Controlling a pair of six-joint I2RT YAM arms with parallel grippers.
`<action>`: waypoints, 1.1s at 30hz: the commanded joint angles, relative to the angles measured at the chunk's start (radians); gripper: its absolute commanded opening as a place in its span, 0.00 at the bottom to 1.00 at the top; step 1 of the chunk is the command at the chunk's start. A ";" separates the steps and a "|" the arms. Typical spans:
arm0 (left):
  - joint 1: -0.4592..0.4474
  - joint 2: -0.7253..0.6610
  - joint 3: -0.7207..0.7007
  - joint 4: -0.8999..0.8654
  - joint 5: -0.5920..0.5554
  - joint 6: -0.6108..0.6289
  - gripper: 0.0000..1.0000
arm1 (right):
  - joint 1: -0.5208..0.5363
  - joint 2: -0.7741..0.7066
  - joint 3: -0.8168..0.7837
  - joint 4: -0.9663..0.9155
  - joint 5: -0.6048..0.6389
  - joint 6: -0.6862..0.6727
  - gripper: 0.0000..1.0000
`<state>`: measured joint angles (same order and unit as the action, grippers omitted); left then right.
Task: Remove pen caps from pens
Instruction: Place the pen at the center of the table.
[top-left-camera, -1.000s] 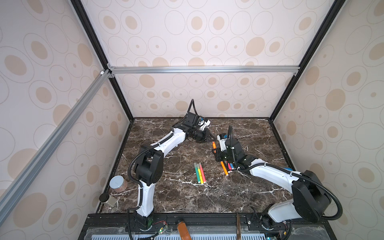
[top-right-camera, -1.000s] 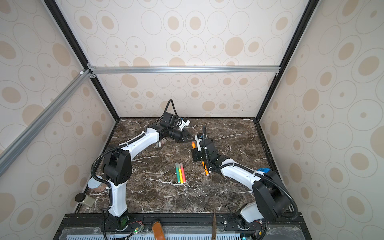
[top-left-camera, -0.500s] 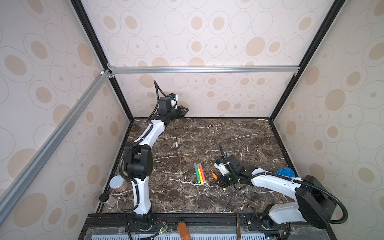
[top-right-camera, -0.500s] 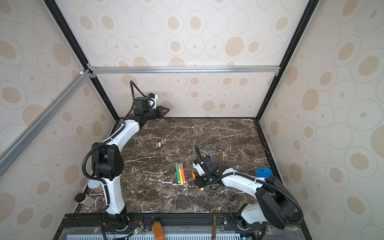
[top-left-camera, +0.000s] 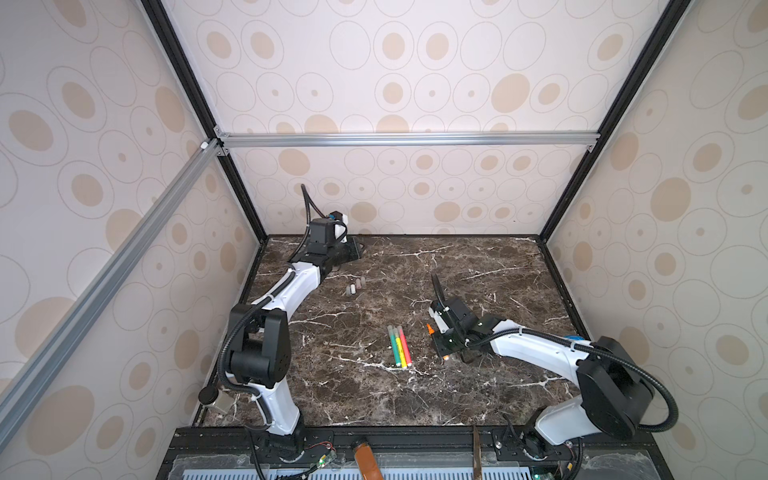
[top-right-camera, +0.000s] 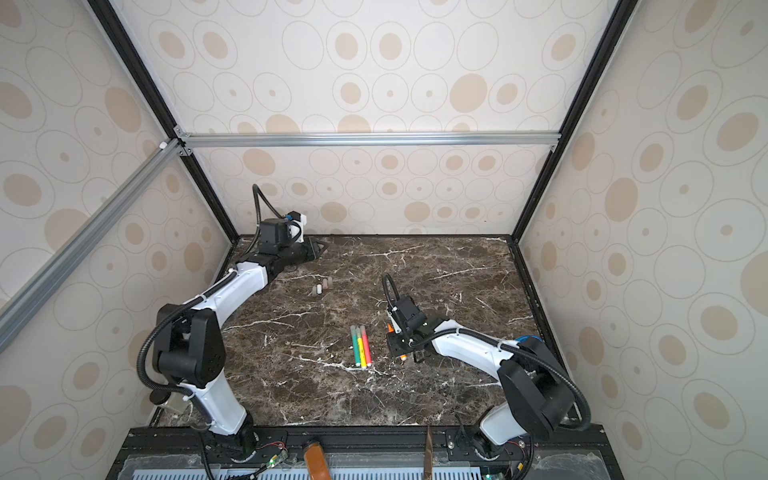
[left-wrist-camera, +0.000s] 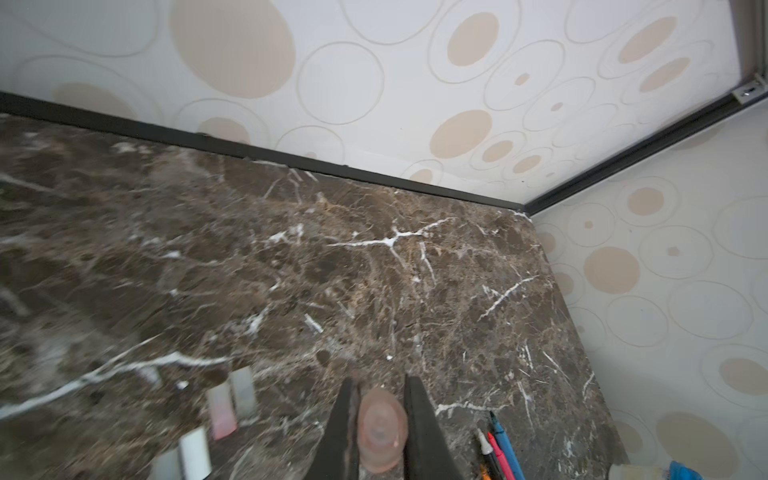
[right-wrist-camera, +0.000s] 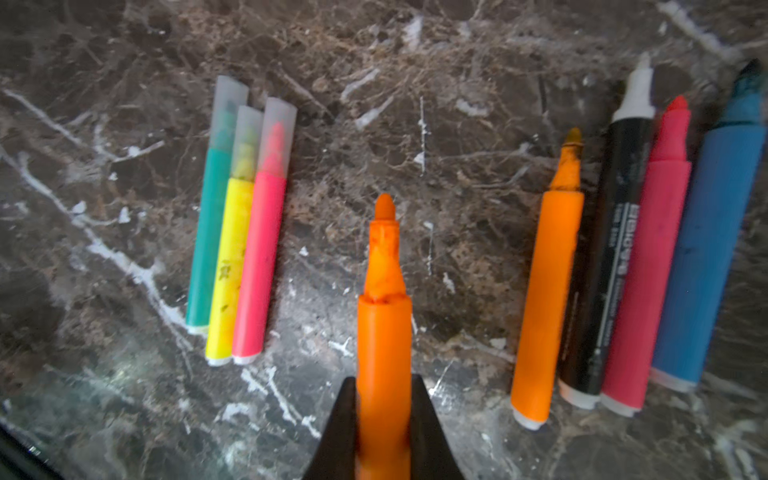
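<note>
In the left wrist view my left gripper (left-wrist-camera: 380, 388) is shut on a pinkish translucent pen cap (left-wrist-camera: 381, 428). In both top views it hovers well above the table near the back left wall (top-left-camera: 353, 250). Four loose pen caps (top-left-camera: 355, 286) lie just in front of it. My right gripper (right-wrist-camera: 384, 380) is shut on an uncapped orange pen (right-wrist-camera: 384, 291), low over the table's right middle (top-left-camera: 439, 344). Left of it lie three capped pens (right-wrist-camera: 237, 220), green, yellow and red. On its other side the wrist view shows uncapped orange (right-wrist-camera: 548, 270), black, pink and blue pens (right-wrist-camera: 715, 241).
The dark marble table (top-left-camera: 415, 399) is closed in by patterned walls on three sides. A small grey cylinder (top-left-camera: 214, 399) stands off the table's left front corner. Something blue (top-left-camera: 575, 338) shows behind the right arm at the table's right edge.
The grippers, close together a second ago, have pulled apart. The left swung to the back left with the cap. The right drew forward with the orange pen.
</note>
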<state>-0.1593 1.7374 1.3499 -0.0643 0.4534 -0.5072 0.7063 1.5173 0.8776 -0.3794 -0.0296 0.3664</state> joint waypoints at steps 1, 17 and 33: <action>0.032 -0.080 -0.080 -0.007 -0.053 0.055 0.00 | -0.007 0.057 0.052 -0.032 0.077 0.010 0.00; 0.084 -0.236 -0.402 0.050 -0.072 0.071 0.00 | -0.020 0.199 0.123 -0.095 0.189 0.002 0.16; 0.094 -0.236 -0.380 0.047 -0.062 0.071 0.00 | -0.021 0.224 0.146 -0.105 0.211 -0.012 0.25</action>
<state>-0.0757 1.5200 0.9409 -0.0376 0.3908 -0.4553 0.6876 1.7302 0.9993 -0.4568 0.1593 0.3553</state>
